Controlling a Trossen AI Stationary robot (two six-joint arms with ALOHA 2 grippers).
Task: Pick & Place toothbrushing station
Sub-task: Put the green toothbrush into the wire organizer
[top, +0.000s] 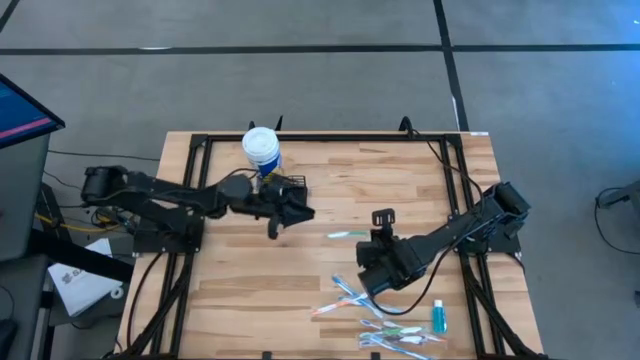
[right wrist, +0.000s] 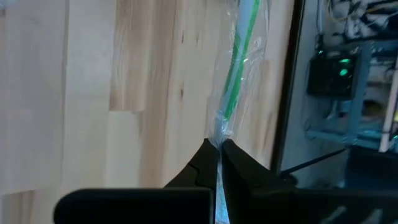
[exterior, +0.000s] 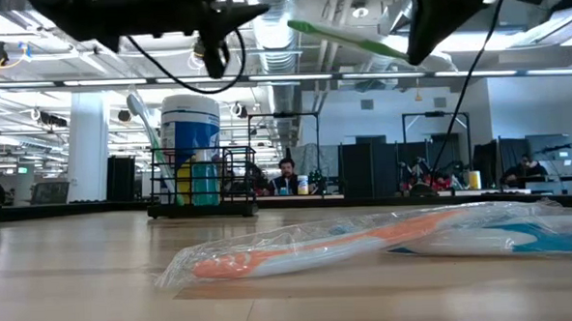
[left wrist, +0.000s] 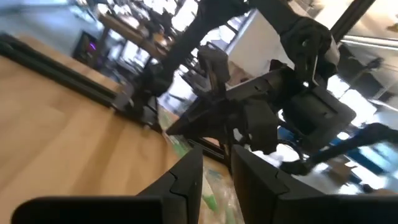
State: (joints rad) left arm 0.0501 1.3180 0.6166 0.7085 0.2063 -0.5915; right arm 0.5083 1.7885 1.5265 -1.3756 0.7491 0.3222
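Right gripper (right wrist: 217,149) jaws clamp a green toothbrush in clear plastic wrap (right wrist: 239,56). Left gripper (left wrist: 214,171) jaws stand slightly apart, empty, near the black wire caddy (exterior: 205,179). The blue label on the white tub (top: 262,148) is unreadable.

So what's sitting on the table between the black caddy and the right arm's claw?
From above, mostly bare wood: only the green toothbrush that the right end effector holds points toward the caddy.

Bare wooden tabletop (top: 330,280) lies open through the middle. The white blue-labelled tub (top: 262,148) blocks the far-left side; loose plastic-wrapped toothbrushes (top: 385,322) clutter the near-right edge.
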